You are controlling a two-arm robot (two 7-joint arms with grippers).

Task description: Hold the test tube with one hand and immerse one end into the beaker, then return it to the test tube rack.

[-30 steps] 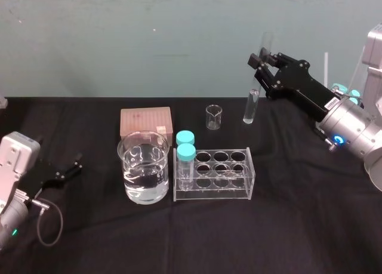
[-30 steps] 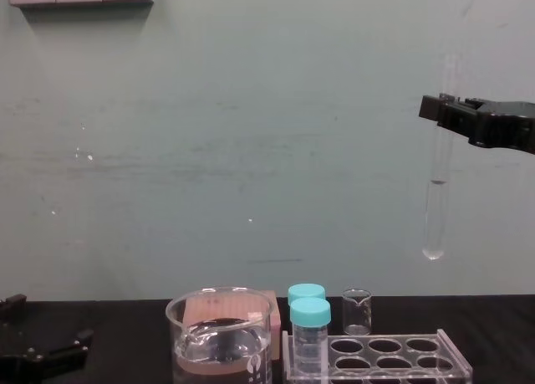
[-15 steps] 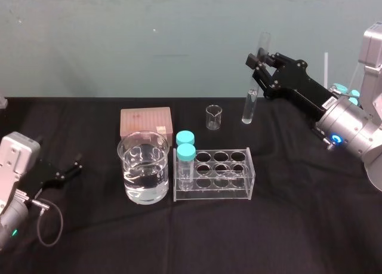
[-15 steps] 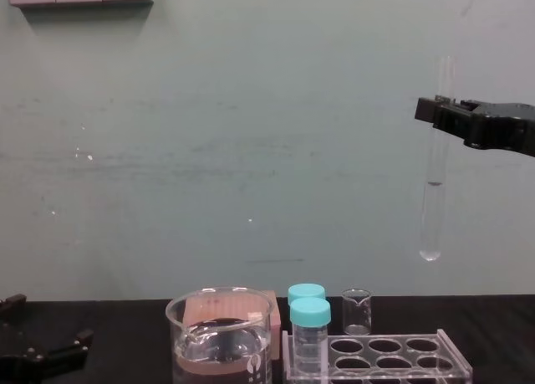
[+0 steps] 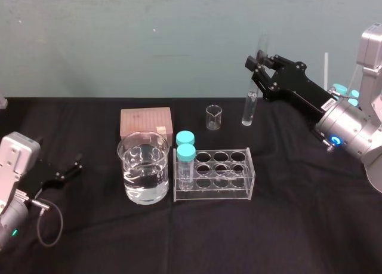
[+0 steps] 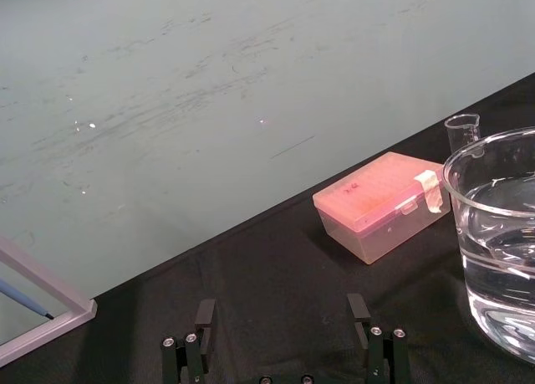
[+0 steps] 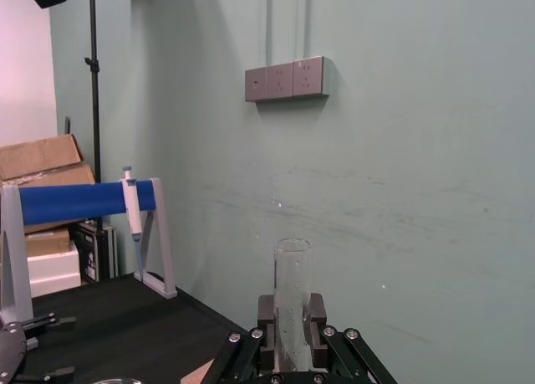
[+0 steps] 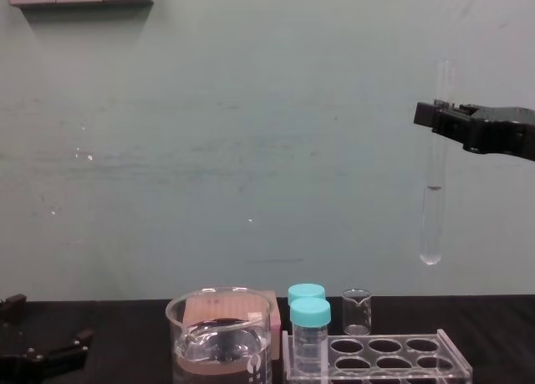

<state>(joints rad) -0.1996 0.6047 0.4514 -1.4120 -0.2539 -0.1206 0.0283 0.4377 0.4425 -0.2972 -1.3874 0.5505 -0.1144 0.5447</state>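
Observation:
The test tube (image 5: 250,102) hangs upright in the air above and behind the right end of the test tube rack (image 5: 222,194). My right gripper (image 5: 261,64) is shut on its upper part, and a little liquid sits in its lower part. From the chest, the tube (image 8: 433,208) hangs from the right gripper (image 8: 440,116) high above the rack (image 8: 403,355). The right wrist view shows the tube (image 7: 292,284) clamped in the right gripper (image 7: 292,319). The beaker (image 5: 143,166), partly full of clear liquid, stands left of the rack. My left gripper (image 5: 68,168) rests open at the far left.
Two teal-capped vials (image 5: 185,152) stand in the rack's left end. A pink tip box (image 5: 145,121) sits behind the beaker and a tiny beaker (image 5: 213,117) behind the rack. A blue pipette stand (image 7: 84,202) stands at the table's left end.
My right gripper has stayed in place with the test tube still in it. The left arm has not moved.

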